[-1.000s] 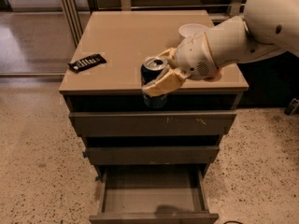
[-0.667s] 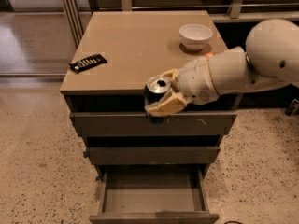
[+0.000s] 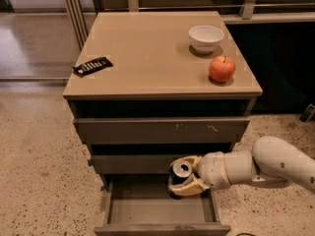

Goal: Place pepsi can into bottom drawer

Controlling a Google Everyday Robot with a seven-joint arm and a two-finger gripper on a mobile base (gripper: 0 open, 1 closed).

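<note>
The pepsi can [image 3: 179,177], dark blue with a silver top, is held upright in my gripper [image 3: 185,178], whose cream fingers [image 3: 191,188] are shut around it. My white arm [image 3: 261,167] reaches in from the right. The can hangs just above the back of the bottom drawer [image 3: 162,211], which is pulled open at the foot of the cabinet. The can's lower part is partly hidden by the fingers.
The cabinet top [image 3: 147,53] holds a white bowl [image 3: 205,37], a red apple [image 3: 222,69] and a black bar-shaped object [image 3: 92,66]. Two wider drawers [image 3: 162,130] sit closed above. Speckled floor [image 3: 39,181] lies on both sides.
My gripper has carried the can down from the cabinet top's front edge, past the upper drawers, to just above the open bottom drawer. The bowl and apple are now uncovered.
</note>
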